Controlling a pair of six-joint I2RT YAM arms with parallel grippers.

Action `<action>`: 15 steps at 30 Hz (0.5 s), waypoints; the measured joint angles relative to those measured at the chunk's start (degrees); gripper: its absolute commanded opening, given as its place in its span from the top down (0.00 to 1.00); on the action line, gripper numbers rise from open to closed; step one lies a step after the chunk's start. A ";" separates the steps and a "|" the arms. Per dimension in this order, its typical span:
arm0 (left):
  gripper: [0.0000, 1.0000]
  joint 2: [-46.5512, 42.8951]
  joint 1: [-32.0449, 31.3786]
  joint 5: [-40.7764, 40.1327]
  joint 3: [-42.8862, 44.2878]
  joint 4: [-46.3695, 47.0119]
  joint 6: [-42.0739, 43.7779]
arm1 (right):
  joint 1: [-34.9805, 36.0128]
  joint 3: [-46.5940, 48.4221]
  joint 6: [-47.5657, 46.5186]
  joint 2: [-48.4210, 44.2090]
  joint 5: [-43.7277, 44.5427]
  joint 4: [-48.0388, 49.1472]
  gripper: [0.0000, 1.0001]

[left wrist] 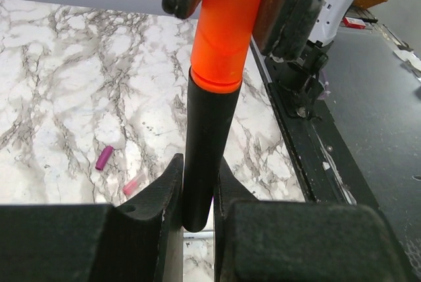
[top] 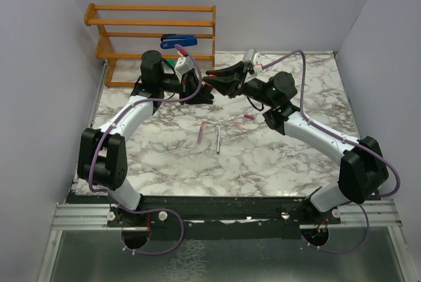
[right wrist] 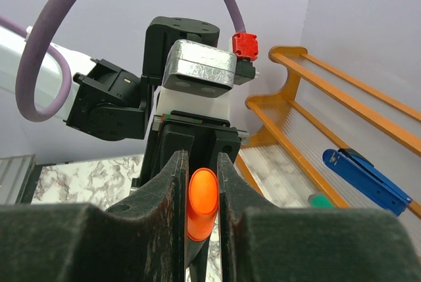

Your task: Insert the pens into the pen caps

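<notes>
left gripper (left wrist: 197, 226): clamped on black marker (left wrist: 209, 150), steadying it for capping
right gripper (right wrist: 202, 183): pinching orange cap (right wrist: 202, 203), seated on the marker's end
held: mid-air, above far table (top: 276, 157)
remaining: pink pen (top: 200, 133), grey pen (top: 218, 141), purple cap (left wrist: 104, 158), pink cap (left wrist: 131, 185) loose on marble

Bright orange cap (left wrist: 227, 25) on black marker (left wrist: 207, 157); grey-veined white marble table (left wrist: 72, 85).

Marble table (top: 276, 157) with pink pen (top: 200, 134), grey pen (top: 218, 141), purple cap (top: 248, 117).
</notes>
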 measured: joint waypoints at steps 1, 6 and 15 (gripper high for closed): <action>1.00 0.00 0.00 0.00 0.00 -0.02 0.00 | 0.00 -0.09 0.02 -0.07 0.02 0.02 0.99; 1.00 0.00 -0.11 0.00 0.00 -0.92 0.09 | 0.00 -1.51 0.48 -0.79 0.87 0.83 0.99; 1.00 -0.15 -0.04 -0.31 0.00 -1.29 0.02 | 0.07 0.24 -0.59 -0.76 1.14 -2.60 0.58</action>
